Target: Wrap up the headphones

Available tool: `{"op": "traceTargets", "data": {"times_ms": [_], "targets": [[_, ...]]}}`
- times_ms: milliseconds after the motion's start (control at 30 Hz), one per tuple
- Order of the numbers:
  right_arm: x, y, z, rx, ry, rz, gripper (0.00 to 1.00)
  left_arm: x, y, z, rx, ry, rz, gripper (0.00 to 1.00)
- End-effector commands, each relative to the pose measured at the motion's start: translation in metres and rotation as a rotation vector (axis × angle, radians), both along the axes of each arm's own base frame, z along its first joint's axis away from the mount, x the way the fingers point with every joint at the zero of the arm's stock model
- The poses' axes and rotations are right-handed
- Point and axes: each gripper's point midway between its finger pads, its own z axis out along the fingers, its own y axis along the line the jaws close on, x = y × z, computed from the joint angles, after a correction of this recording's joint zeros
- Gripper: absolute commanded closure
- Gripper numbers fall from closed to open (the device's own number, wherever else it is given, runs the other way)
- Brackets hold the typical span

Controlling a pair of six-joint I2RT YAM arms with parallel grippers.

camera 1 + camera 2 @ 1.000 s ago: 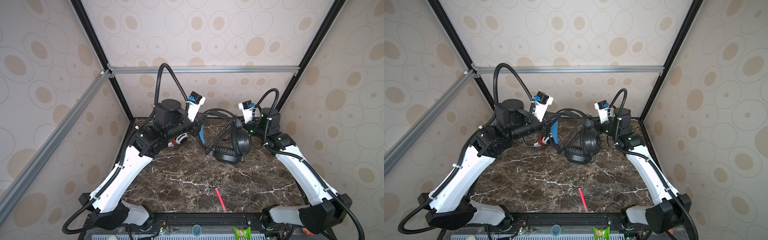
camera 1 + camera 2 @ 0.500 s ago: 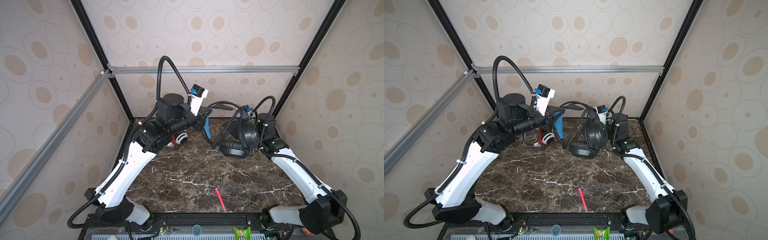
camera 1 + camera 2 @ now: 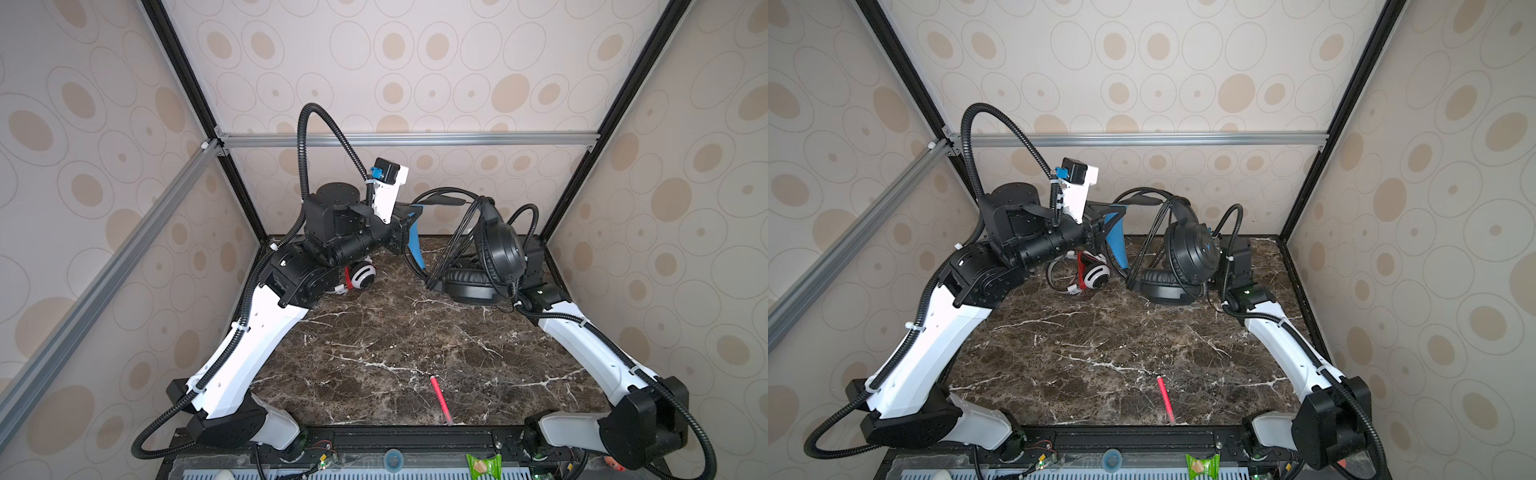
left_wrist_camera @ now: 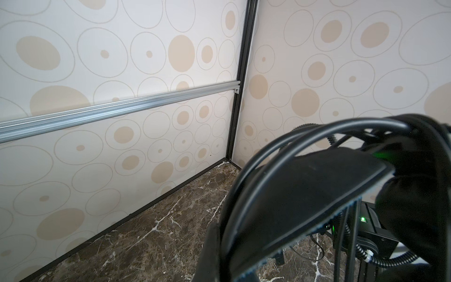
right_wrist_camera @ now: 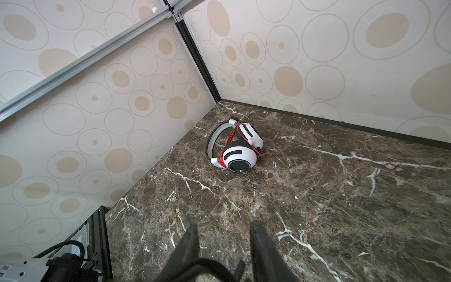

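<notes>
The black headphones [image 3: 498, 253] hang tilted over the back right of the table, one ear cup upright and the lower cup [image 3: 1163, 286] above the marble. My left gripper [image 3: 409, 232] is shut on their blue-lined band [image 4: 305, 195], with black cord [image 4: 268, 151] looped over it. In both top views the upright cup hides my right gripper. In the right wrist view my right gripper [image 5: 223, 227] is open, and a loop of black cord [image 5: 195, 266] lies at the base of its fingers. The white headphones [image 5: 240, 151], wound with red cord, lie at the back left [image 3: 1096, 276].
A thin pink-red pen [image 3: 439, 395] lies near the table's front edge. Patterned walls and black frame posts close in the back and sides. The left arm's forearm reaches over the white headset. The right arm's wrist [image 3: 534, 257] sits by the back right corner.
The left gripper has lifted the black headset's band higher. The headset has shifted right. The right gripper has slid behind the upright ear cup and its jaws have spread apart.
</notes>
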Motion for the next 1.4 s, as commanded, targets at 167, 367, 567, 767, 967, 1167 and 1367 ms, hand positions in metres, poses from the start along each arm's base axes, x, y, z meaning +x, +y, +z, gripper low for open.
{"op": "traceTargets", "data": {"times_ms": [167,367,567,767,967,1167,1367], "targets": [[-0.008,-0.004,-0.019,-0.039,0.017,0.008,0.64,-0.017,0.015,0.058,-0.174,-0.090,0.003,1.00],[-0.010,-0.002,-0.033,-0.040,0.053,0.022,0.68,-0.012,0.025,0.061,-0.192,-0.085,0.066,1.00],[-0.015,-0.002,-0.042,-0.030,0.078,0.027,0.70,-0.005,0.044,0.066,-0.219,-0.074,0.173,1.00],[-0.017,-0.001,-0.046,-0.004,0.095,0.032,0.71,-0.007,0.046,0.070,-0.250,-0.077,0.173,1.00],[-0.019,0.001,-0.051,0.016,0.116,0.040,0.71,-0.006,0.049,0.071,-0.266,-0.069,0.188,1.00],[-0.020,0.001,-0.053,0.030,0.122,0.037,0.78,-0.002,0.055,0.071,-0.286,-0.056,0.228,1.00],[-0.020,0.001,-0.051,0.049,0.126,0.025,0.79,0.003,0.061,0.072,-0.318,-0.038,0.276,1.00]]}}
